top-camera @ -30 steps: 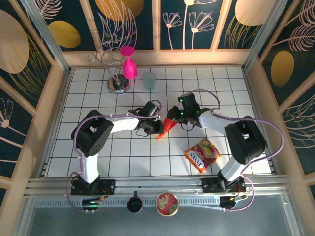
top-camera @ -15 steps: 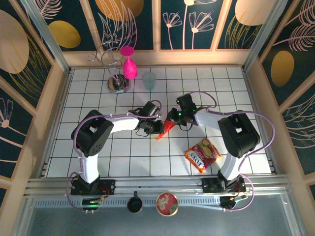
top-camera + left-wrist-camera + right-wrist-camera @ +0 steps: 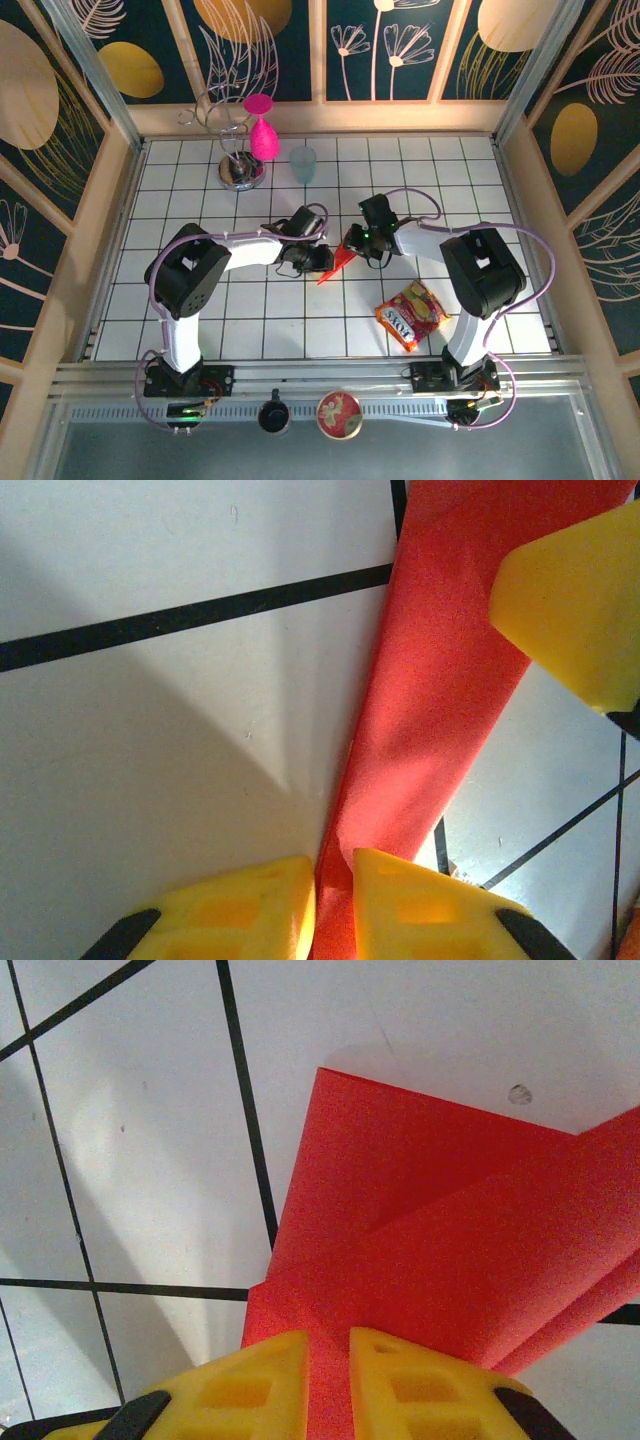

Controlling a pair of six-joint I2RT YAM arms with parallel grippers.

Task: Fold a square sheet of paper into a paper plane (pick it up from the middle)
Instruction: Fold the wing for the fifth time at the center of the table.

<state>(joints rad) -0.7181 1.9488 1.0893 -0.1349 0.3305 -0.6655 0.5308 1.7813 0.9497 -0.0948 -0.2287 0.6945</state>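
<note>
Step in hand: A late fold, in my judgement. The red sheet is already narrowed into a pointed dart, and both grippers pinch it low over the tiled table [image 3: 200,200].
Next move: It probably calls for one gripper to hold firm while the other presses or draws the crease. The two must pull in agreement, or the thin paper may slip or tear.
Left arm [image 3: 185,275]: Its elbow is bent outward, and its forearm runs rightward to the middle of the table with the wrist low.
Left gripper [image 3: 333,865]: Its yellow fingers are clamped together on the edge of the red paper, with only a small gap between them.
Paper plane [image 3: 338,262]: It is held between the two grippers, just right of the left one. Its wide end lies at the right gripper, and its sharp point reaches toward the near edge, below both.
Right gripper [image 3: 328,1345]: It is pinched closed on the wide, layered end, where overlapping folds fan out ahead of it. One of its fingers [image 3: 575,610] lies against the same strip just ahead of the left gripper.
Right arm [image 3: 480,270]: Its elbow is folded out to the right, and its forearm angles leftward so that its wrist meets the left one.
Snack packet [image 3: 411,315]: It lies flat on the near side of the right gripper, well apart from it and untouched.
</note>
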